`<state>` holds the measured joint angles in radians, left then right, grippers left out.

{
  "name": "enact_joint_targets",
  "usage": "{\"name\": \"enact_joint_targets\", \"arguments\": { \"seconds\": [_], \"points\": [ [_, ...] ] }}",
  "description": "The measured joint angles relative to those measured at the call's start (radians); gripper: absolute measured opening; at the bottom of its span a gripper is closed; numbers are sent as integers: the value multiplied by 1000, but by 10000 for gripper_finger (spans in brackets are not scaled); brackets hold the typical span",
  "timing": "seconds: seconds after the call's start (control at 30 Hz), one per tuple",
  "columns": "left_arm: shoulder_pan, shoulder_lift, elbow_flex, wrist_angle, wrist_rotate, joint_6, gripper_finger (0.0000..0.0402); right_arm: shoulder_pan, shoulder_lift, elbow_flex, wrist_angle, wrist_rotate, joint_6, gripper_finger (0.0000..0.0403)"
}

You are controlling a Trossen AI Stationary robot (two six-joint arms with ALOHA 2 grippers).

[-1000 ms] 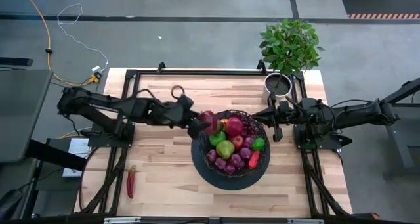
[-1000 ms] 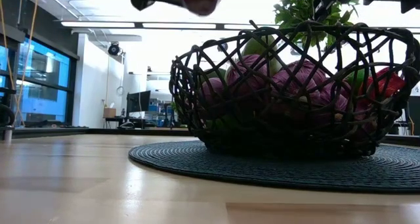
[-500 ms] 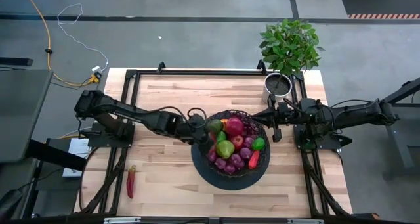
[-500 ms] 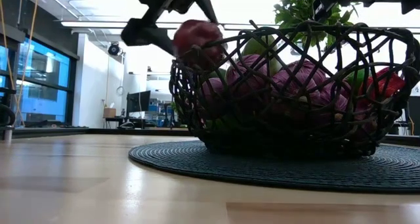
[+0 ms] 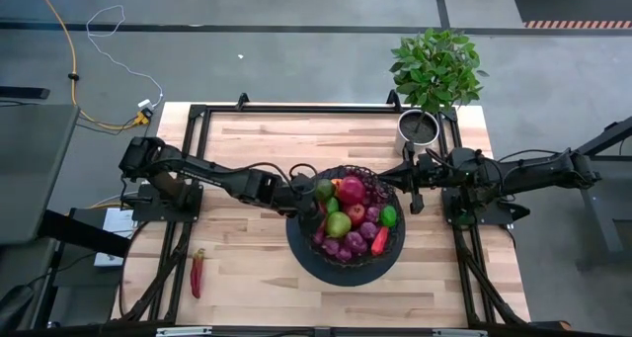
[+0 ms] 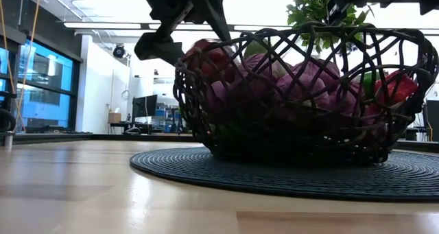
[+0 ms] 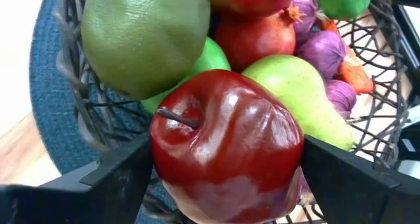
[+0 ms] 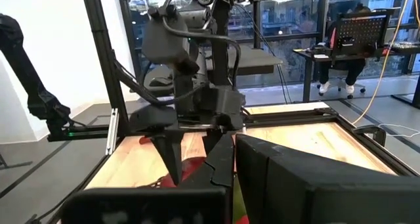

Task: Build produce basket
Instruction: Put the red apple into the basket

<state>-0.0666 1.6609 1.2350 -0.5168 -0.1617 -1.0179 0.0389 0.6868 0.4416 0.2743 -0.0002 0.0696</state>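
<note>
The black wire basket (image 5: 399, 230) stands on a round dark mat (image 5: 308, 261) and holds several fruits: a green pear, red and green apples, purple bulbs and a red pepper. My left gripper (image 5: 303, 194) reaches in over the basket's left rim (image 6: 180, 76), shut on a red apple (image 7: 226, 145). In the low view that apple (image 6: 206, 52) sits just inside the rim. My right gripper (image 5: 416, 187) hangs shut by the basket's right rim, touching nothing. My left gripper pinches the red apple between its two fingers (image 7: 121, 178), one on each opposite side (image 7: 295, 152), with the stem (image 7: 176, 117) pointing sideways. The fingers come slanting down from the table's left. The apple is beside the green pear and other fruit; whether it rests on them I cannot tell.
A red chilli pepper (image 5: 197, 273) lies on the table near its near-left corner. A grey pot with a green plant (image 5: 418, 127) stands at the far right, close to my right arm. Bare wood lies left of and behind the basket.
My left gripper has carried the red apple down, from above the basket to inside its left rim, staying shut on it. The arm has stretched out toward the basket. My right arm has kept still.
</note>
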Motion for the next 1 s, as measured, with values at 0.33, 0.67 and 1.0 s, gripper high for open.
{"name": "enact_joint_targets", "arguments": {
  "seconds": [0.33,0.67,1.0],
  "points": [
    [1,0,0,5,22,-6,349,0,1,0,-1,0,3,0],
    [14,0,0,7,32,72,350,0,1,0,-1,0,11,0],
    [14,0,0,7,55,115,396,0,1,0,-1,0,11,0]
  ]
}}
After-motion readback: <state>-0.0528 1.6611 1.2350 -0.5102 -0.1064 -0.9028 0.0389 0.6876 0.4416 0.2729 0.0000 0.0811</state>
